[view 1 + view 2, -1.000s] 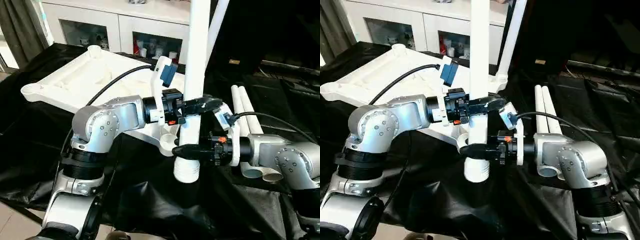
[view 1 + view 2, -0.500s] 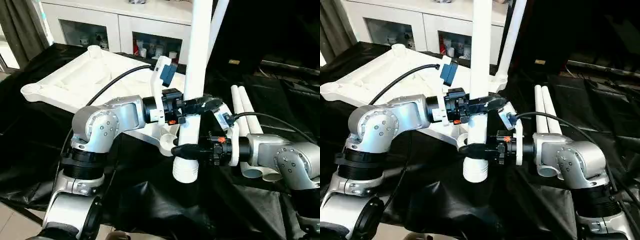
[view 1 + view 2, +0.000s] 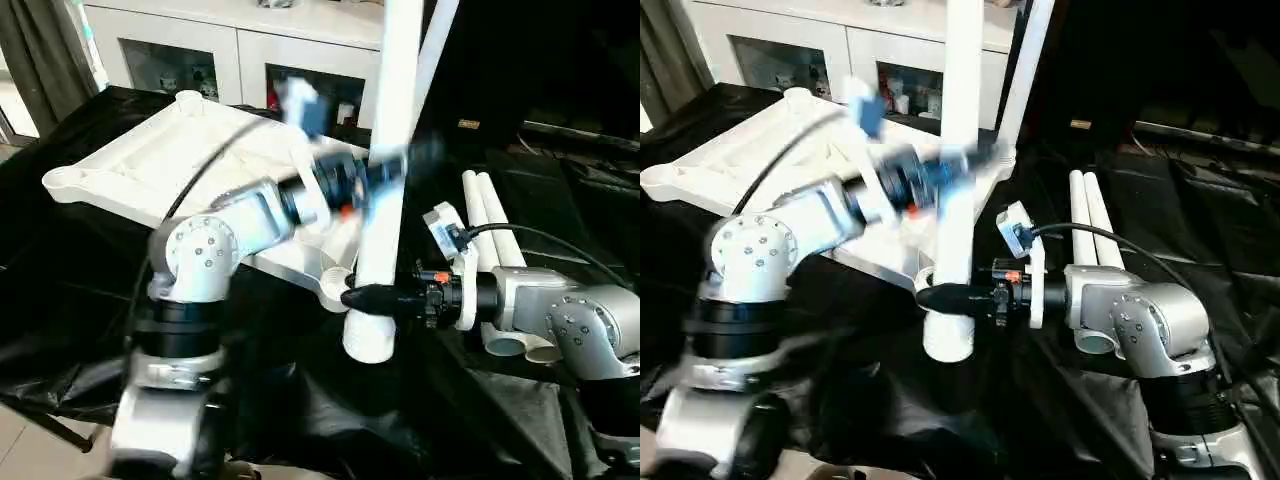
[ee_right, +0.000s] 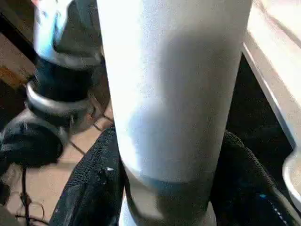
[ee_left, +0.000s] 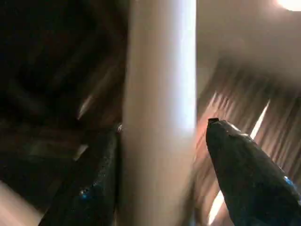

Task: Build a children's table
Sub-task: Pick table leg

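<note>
Custody of the long white tapered plastic tube leg rests with my right gripper: its black jaws are closed around the leg's thick lower end, and the leg stands near upright over the front corner of the large white ribbed plastic table top. My left gripper sits higher on the same leg; its wrist view shows one finger against the tube and the other standing off it, so I read these jaws as partly open and gripping nothing.

Risk, in my judgement: with a single low grip, the tall leg could lean or twist in the jaws, and its open end would then miss the round corner socket just beside it. The left arm is blurred with motion; a knock from it against the tube would have the same effect. A dropped leg could roll off the sloping cloth.

One leg already stands in the far corner. Two more white tube legs lie side by side by my right arm.

The counter is draped in wrinkled black cloth. A white cabinet with glass doors stands behind, a dark curtain at its side, pale floor below.
</note>
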{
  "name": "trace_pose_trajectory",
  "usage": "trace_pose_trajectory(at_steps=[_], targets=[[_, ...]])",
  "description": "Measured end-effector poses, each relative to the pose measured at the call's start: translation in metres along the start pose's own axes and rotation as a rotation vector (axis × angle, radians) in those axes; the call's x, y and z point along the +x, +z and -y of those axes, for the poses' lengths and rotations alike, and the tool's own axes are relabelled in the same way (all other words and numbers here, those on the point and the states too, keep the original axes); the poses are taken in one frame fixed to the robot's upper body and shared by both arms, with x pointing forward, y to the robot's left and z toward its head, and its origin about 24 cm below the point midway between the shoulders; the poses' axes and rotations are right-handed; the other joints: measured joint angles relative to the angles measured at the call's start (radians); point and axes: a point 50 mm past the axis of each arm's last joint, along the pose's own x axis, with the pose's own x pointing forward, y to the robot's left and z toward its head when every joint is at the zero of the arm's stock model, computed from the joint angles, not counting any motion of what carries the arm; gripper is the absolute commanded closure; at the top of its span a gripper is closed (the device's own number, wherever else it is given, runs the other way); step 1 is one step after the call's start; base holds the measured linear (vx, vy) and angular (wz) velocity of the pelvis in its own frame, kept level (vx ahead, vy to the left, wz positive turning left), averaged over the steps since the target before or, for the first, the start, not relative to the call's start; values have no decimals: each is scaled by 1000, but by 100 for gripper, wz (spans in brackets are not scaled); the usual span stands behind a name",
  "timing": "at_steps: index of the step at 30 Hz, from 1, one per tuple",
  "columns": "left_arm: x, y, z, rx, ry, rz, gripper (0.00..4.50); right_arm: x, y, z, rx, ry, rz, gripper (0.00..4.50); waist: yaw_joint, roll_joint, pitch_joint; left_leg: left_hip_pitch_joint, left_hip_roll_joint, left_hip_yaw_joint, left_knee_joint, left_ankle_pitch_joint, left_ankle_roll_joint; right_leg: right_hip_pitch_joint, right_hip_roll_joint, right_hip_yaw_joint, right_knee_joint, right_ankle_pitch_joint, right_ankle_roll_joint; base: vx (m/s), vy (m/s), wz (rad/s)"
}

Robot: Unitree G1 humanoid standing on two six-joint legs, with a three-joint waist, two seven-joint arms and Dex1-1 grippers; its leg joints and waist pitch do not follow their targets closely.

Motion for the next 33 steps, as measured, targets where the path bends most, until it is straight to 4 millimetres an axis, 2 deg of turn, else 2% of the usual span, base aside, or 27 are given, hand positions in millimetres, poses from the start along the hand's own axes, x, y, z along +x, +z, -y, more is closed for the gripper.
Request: trace_pose_trajectory(at_steps=[4,7,11,14,16,18,21,22,28,33], targets=[[-14,24,3,-7,-21,158,148,-6,-2,5,12,-74,62,257,-1,0,0,0,1,0,0,0,0,0,0,-1,0,0,1,0,0,0],[-25,37,6,41,-37,179,148,-10,1,9,-5,-141,127,257,-1,1,0,0,1,0,0,0,0,0,0,-1,0,-2,5,0,0,0],[-39,41,2,108,13,136,148,-15,7,12,-39,-217,178,257,-2,1,0,1,1,0,0,0,0,1,0,-1,0,-2,5,0,0,0],[-53,33,-13,329,176,-147,148,-19,9,20,-103,-362,187,257,-4,2,-1,2,2,0,-1,0,-1,1,1,-1,0,-2,7,0,0,0],[-68,21,-30,533,255,-401,148,-24,11,26,-159,-472,189,257,-6,2,-1,2,2,0,-2,1,-1,1,1,-1,-1,-2,8,0,0,0],[-90,5,-47,702,266,-709,148,-29,15,31,-219,-568,207,257,-7,3,-1,2,1,1,-3,1,-2,0,1,0,-2,-2,9,0,0,0],[-112,-10,-60,772,202,-970,148,-32,16,33,-245,-611,206,257,-8,3,-1,1,1,1,-3,1,-2,0,1,0,-2,-1,9,0,0,0],[-115,-10,-62,785,181,-1013,121,-32,16,33,-247,-613,204,257,-7,3,-1,2,2,1,-3,1,-2,0,1,0,-2,-1,9,0,0,0],[-115,11,-78,1015,171,-1221,115,-36,15,34,-264,-637,185,257,-9,6,-2,3,1,1,-3,1,-2,1,0,0,-1,2,3,0,0,0],[-119,-3,-100,1069,155,-1325,115,-34,8,35,-267,-639,164,257,-8,6,-2,3,1,1,-3,1,-2,0,0,0,0,1,5,0,0,0]])
